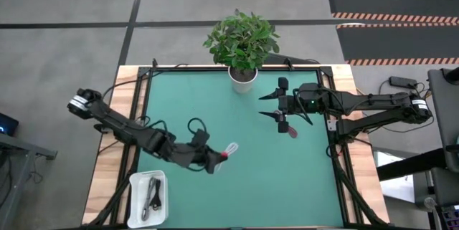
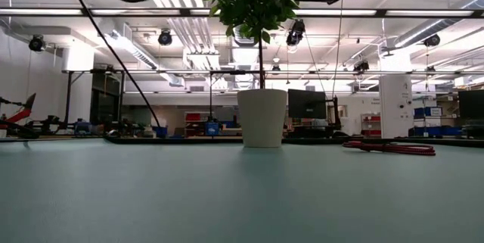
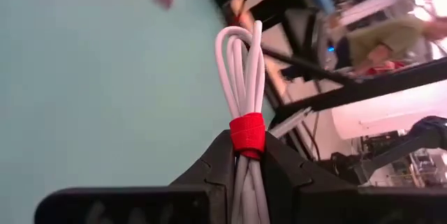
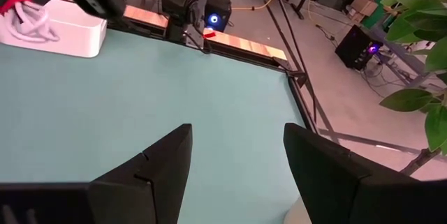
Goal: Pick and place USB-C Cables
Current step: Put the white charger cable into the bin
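A white USB-C cable bundle with a red band is lifted above the green mat, with my left gripper shut on it toward the mat's near left. The right wrist view shows the same bundle in front of the tray. A magenta cable bundle lies flat on the mat at the right, also seen in the low view. My right gripper hangs open above the mat just beyond the magenta bundle, with nothing between its fingers. My left gripper pinches the white bundle at its red band between its two fingers. The fingers come nearly level from the table's left and lie along the bundle. The looped end sticks out past the fingertips. The bundle is clear of the mat.
A white tray at the near left corner holds dark cable bundles. A potted plant in a white pot stands at the mat's far middle. Bare green mat stretches between the arms and toward the near edge.
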### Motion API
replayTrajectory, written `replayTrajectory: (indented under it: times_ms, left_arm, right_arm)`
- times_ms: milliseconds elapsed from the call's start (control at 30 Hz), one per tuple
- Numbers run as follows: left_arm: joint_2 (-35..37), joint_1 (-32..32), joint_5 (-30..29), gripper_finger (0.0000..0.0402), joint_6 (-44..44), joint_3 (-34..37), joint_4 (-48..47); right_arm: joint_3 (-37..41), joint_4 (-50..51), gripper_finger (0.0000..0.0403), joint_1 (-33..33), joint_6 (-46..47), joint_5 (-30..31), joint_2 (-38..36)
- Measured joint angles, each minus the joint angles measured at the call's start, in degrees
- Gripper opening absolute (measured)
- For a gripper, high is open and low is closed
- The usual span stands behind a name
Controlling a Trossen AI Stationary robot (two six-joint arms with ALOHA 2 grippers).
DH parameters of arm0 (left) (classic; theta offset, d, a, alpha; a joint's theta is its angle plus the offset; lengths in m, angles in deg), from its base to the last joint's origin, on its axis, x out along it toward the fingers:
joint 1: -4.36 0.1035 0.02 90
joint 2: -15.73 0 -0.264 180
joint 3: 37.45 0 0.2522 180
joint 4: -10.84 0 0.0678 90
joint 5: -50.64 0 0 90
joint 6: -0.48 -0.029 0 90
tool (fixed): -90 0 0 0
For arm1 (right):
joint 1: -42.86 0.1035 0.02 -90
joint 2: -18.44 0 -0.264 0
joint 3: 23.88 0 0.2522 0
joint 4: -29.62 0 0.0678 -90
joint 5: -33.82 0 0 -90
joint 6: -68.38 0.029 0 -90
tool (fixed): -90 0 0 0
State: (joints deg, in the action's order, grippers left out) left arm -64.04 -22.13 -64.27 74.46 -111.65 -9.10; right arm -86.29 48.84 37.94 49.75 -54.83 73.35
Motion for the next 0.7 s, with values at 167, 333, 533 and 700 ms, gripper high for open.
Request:
replayTrajectory:
  times_ms: [167,333,533,700]
  left_arm:
    - [2.5,-3.5,0.0,0.0029,14.2,0.0,-11.9]
    - [3.0,-6.5,1.8,0.0029,24.9,-2.1,-25.0]
    - [1.7,-8.3,6.6,0.0029,31.7,-9.2,-42.5]
    - [-0.9,-9.9,14.1,0.0029,38.0,-14.8,-58.5]
  right_arm:
    - [0.0,0.3,0.0219,0.0,1.1,0.0,0.0]
    - [0.0,0.9,0.0219,0.0,1.3,0.0,0.0]
    - [0.0,1.4,0.0219,0.0,2.2,0.1,0.0]
    - [0.0,2.0,0.0219,0.0,2.8,0.1,0.0]
